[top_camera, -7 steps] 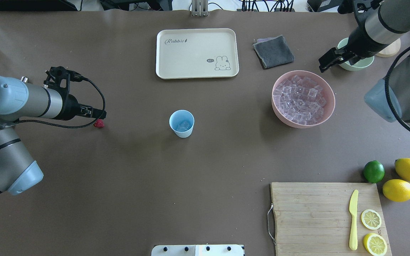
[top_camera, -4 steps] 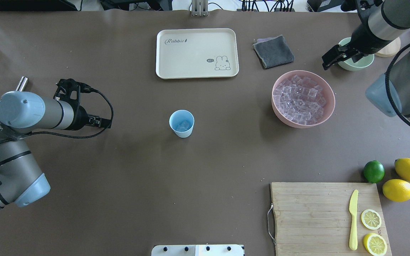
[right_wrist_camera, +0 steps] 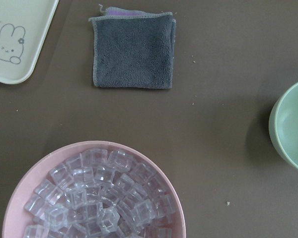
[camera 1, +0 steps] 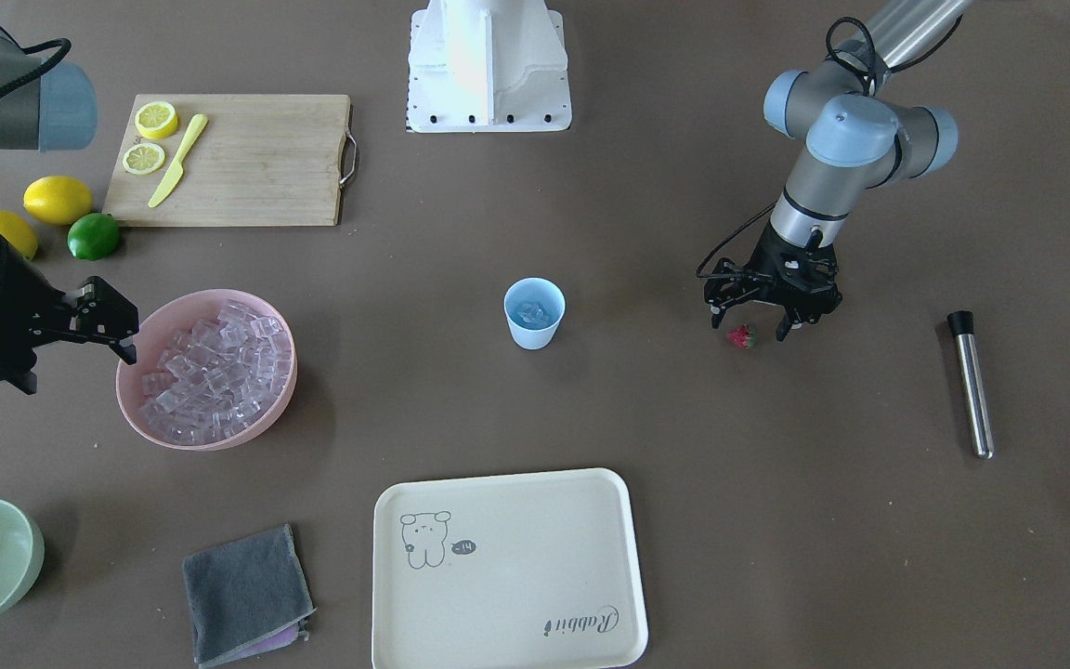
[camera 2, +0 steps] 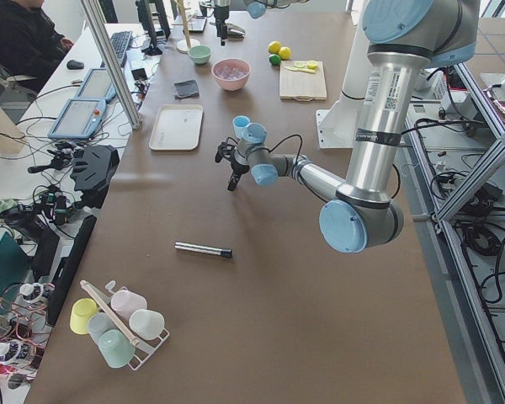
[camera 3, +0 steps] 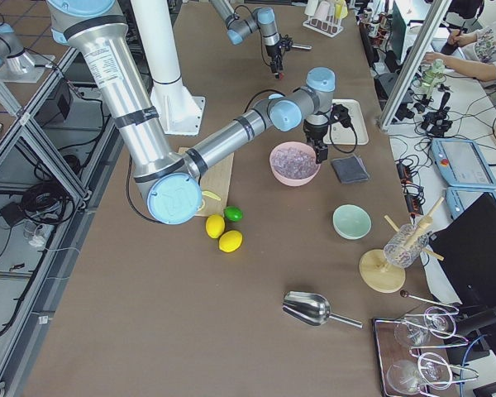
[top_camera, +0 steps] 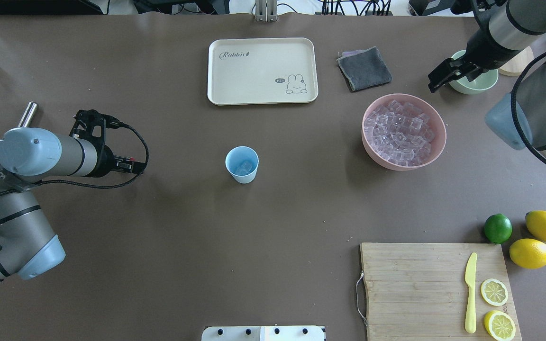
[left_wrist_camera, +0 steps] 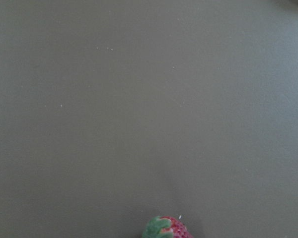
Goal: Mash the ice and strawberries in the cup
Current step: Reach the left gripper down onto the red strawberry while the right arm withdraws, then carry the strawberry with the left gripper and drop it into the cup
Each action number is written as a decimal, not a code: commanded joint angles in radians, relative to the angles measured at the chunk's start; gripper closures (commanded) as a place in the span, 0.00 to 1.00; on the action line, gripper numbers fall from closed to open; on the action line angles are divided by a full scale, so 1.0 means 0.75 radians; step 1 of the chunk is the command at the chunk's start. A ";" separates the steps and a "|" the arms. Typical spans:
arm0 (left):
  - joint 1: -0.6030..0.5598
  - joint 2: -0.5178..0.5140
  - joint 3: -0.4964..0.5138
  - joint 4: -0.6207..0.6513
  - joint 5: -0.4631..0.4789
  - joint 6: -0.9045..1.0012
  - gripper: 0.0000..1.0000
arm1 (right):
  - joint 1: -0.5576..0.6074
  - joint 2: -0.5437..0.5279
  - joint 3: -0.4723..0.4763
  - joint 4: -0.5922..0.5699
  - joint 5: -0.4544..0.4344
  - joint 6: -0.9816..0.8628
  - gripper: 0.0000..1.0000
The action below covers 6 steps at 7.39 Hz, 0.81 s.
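**Desk:** What does the camera facing the robot show?

**Photographer:** The left arm drops its wrist straight down over the brown table (camera 1: 646, 409). The left pincer (camera 1: 749, 327) is spread wide, a finger on either side of the strawberry (camera 1: 741, 336), which lies on the table ungripped. The cup (camera 1: 534, 327) stands well apart at mid-table with a few cubes of ice (camera 1: 532, 312) inside. The right pincer (camera 1: 124, 336) hangs at the rim of a pink bowl (camera 1: 219, 437) heaped with more ice. How far it is open, I cannot tell.

**Desk:** And from overhead?

**Photographer:** The left arm is bent at the elbow and its pincer hides the strawberry. The right arm reaches in from the far corner, its pincer between the pink bowl and a pale green bowl (top_camera: 484, 83).

**Desk:** The side cameras?

**Photographer:** From the left end, the near arm's wrist points down just short of the cup, and a metal rod (camera 2: 203, 250) lies closer to the lens. From the right end, the near arm stretches out long, its wrist turned down at the pink bowl's rim.

**Desk:** The wrist cameras?

**Photographer:** The left one shows bare table, with the strawberry at the bottom edge. The right one looks down on the bowl's ice and a grey cloth (right_wrist_camera: 133, 52).
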 commanded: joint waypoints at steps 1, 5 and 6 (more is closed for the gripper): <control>0.002 -0.014 -0.004 0.035 -0.001 -0.004 0.60 | 0.013 -0.008 -0.003 0.000 0.009 -0.030 0.02; -0.013 -0.046 -0.022 0.036 -0.015 -0.035 1.00 | 0.011 -0.018 0.006 0.004 0.007 -0.030 0.02; -0.029 -0.093 -0.043 0.050 -0.017 -0.057 1.00 | 0.011 -0.018 0.004 0.002 0.005 -0.028 0.02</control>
